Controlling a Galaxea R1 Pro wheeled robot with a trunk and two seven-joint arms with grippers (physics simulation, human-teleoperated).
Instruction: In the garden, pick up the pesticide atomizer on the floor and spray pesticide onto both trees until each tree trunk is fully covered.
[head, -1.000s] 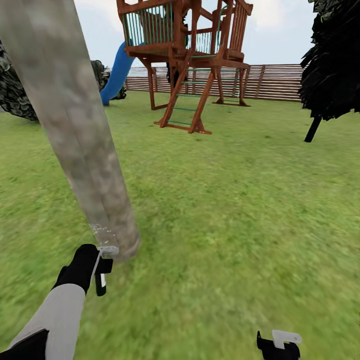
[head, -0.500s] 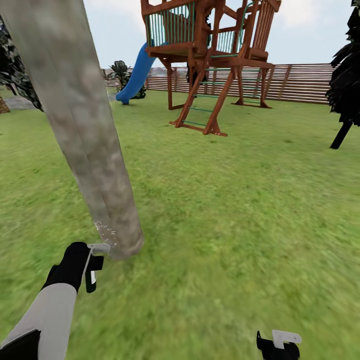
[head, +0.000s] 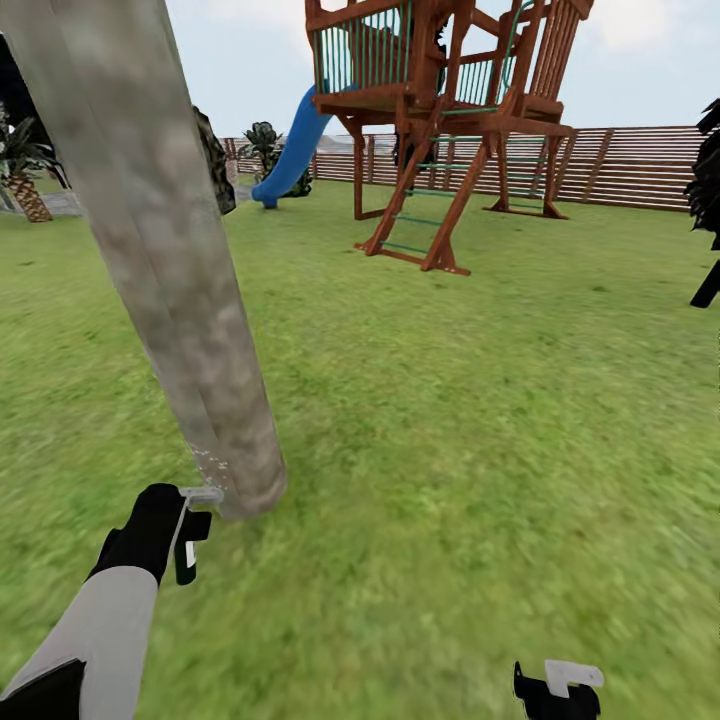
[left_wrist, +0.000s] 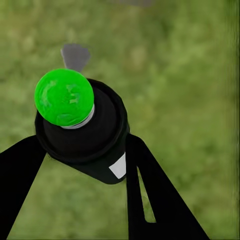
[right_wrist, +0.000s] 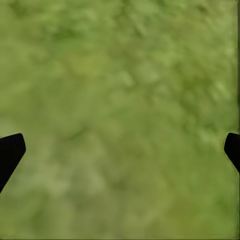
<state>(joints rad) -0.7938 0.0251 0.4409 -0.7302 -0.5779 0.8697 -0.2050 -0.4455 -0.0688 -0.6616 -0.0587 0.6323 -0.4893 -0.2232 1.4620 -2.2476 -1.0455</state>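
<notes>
One tree's thick, mottled grey-beige tree trunk (head: 170, 270) leans across the left of the head view, rising from the garden lawn (head: 480, 420). Close to its base, my left gripper (head: 183, 538) is shut on the pesticide atomizer (head: 187, 548), a dark bottle with a white label and a grey nozzle (head: 202, 494) aimed at the trunk. Fine droplets (head: 210, 465) speckle the trunk just above the nozzle. In the left wrist view the atomizer (left_wrist: 92, 142) sits between the black fingers (left_wrist: 150, 200), its green cap facing the camera. My right gripper (head: 556, 690) hangs low at the right, open (right_wrist: 120, 147) over grass.
A wooden playhouse (head: 440, 120) with a blue slide (head: 292, 150) stands ahead, backed by the slat fence (head: 630, 165). A narrow black tree (head: 706, 200) is at the far right, a short palm (head: 25, 185) at the far left. Open grass stretches right of the trunk.
The head view has turned left, so the playhouse and black tree sit further right in the picture. My left gripper keeps the atomizer at the trunk's base, a little further left of it.
</notes>
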